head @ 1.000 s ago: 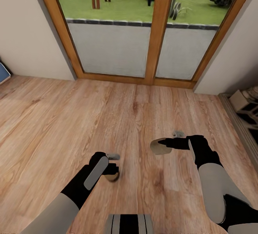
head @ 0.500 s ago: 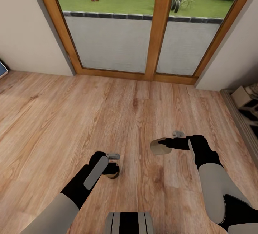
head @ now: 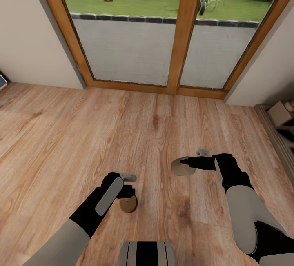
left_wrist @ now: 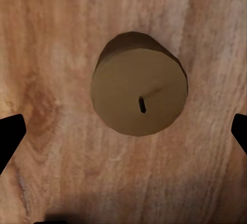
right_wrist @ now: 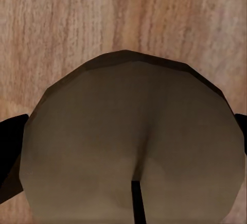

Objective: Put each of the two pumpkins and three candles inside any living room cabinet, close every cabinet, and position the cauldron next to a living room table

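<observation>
Right gripper (head: 182, 165) clenched on candle (head: 179, 167), frame centre-right | left gripper (head: 127, 194) released, second candle (left_wrist: 139, 90) on floor (head: 61, 135) beneath | advice: centre fingers, descend straight before clamping.

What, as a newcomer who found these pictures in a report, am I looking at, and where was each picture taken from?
This is a simulated wheeled robot with two arms, each ending in a two-fingered tool. The large picture comes from a camera on its head, looking down at a wooden floor in front of glass garden doors. The two close-ups come from cameras on the wrists, looking along the fingers. The right tool grips a short stubby candle, the held candle. The left tool is open. Beneath it is the loose candle, wick upward, with both fingertips well clear of it. It seems to stand on the floor.
</observation>
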Available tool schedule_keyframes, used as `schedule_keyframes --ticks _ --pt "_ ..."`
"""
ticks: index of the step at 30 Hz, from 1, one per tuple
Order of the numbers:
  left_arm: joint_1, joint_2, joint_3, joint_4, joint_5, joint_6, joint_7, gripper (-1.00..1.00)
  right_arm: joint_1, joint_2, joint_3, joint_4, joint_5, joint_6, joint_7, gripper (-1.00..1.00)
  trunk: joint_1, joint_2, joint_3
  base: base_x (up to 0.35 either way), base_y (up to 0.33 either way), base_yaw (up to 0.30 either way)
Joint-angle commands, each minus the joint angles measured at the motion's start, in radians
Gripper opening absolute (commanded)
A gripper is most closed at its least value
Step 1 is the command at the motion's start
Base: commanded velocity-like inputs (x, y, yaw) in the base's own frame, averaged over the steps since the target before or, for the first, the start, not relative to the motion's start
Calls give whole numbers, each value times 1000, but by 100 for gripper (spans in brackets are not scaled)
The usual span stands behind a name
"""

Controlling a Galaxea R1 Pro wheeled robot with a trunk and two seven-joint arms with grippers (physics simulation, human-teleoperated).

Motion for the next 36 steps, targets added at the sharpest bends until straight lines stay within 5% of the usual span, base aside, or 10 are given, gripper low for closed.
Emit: schedule_keyframes --ticks 1,7,27,31,36 --pt "0 -1 0 0 0 0 0 100 0 1 0 0 -1 0 0 -100 0 0 -4 6 1 0" --pt "0 -3 -2 -4 1 1 0 100 0 1 0 0 -1 0 0 -100 0 0 -4 1 0 0" --pt "0 -5 -3 -5 1 -1 -2 100 0 0 0 0 -1 0 0 -100 9 -5 -81 0 0 0" --pt "5 -23 1 -28 0 -24 -1 100 -15 -20 -24 0 -20 -1 22 -100 10 -5 -81 0 0 0" --pt "5 -24 0 -34 4 -53 1 100 -12 1 -28 -5 -63 0 51 -100 11 -6 -97 0 0 0"
